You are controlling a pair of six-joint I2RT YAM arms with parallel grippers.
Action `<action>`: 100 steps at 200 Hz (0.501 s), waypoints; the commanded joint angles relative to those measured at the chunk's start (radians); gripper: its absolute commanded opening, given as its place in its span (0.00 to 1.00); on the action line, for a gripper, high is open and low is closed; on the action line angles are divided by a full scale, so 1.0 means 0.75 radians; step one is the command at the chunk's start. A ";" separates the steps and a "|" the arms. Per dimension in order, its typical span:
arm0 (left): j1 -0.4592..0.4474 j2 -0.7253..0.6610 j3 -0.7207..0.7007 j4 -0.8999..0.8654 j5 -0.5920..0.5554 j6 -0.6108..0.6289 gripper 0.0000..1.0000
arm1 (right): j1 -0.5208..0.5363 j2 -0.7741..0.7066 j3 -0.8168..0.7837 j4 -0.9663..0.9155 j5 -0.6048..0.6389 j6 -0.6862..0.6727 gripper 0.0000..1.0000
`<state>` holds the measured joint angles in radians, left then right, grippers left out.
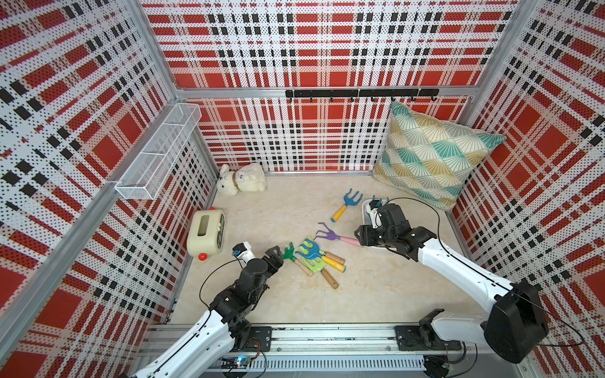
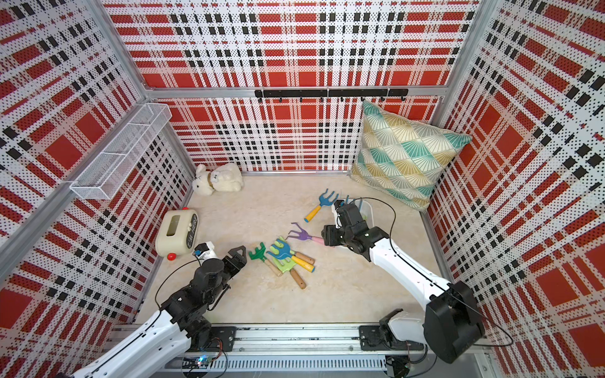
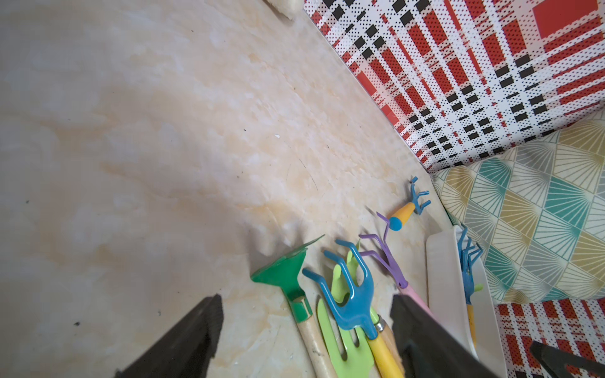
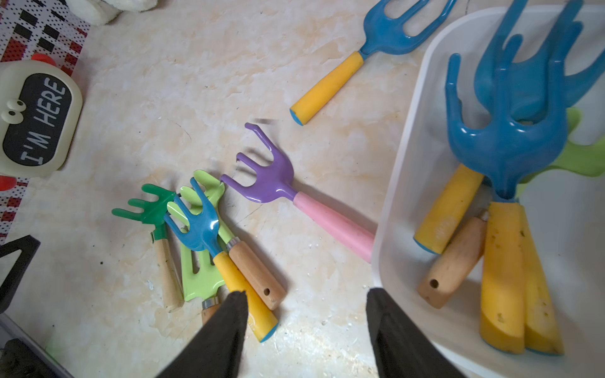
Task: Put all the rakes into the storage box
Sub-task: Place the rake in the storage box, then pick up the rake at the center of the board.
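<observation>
The white storage box (image 4: 402, 183) sits on the floor under my right arm, its rim (image 1: 365, 209) just showing, with several rakes (image 4: 510, 144) inside. A purple rake (image 1: 330, 236) (image 4: 271, 183) with a pink handle lies on the floor, its handle end against the box's outer wall. My right gripper (image 4: 306, 294) (image 1: 360, 237) hangs open over that handle end, holding nothing. In the middle lies a pile of rakes (image 1: 314, 258). My left gripper (image 1: 276, 257) (image 3: 306, 299) stands open beside the pile's green rake (image 3: 284, 275). A blue rake (image 1: 347, 204) lies apart.
A cream box with a red knob (image 1: 206, 237) stands at the left wall, a plush toy (image 1: 242, 180) in the back corner. A patterned pillow (image 1: 435, 153) leans behind the storage box. A wire-mesh basket (image 1: 157, 153) and a hook rail (image 1: 360, 94) hang on the walls.
</observation>
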<state>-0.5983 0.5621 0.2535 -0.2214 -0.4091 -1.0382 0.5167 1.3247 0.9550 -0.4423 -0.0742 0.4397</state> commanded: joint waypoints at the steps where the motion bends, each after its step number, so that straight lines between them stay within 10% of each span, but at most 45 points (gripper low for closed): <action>1: -0.004 0.012 0.022 -0.012 -0.040 -0.017 0.86 | 0.017 0.142 0.097 0.055 0.043 0.030 0.66; 100: 0.048 0.050 -0.037 0.102 0.002 0.027 0.86 | 0.021 0.804 0.738 -0.138 0.381 -0.014 0.87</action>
<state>-0.5880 0.5953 0.2466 -0.1822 -0.4221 -1.0424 0.5274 1.8503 1.4109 -0.4782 0.1192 0.4400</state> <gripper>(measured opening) 0.859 0.853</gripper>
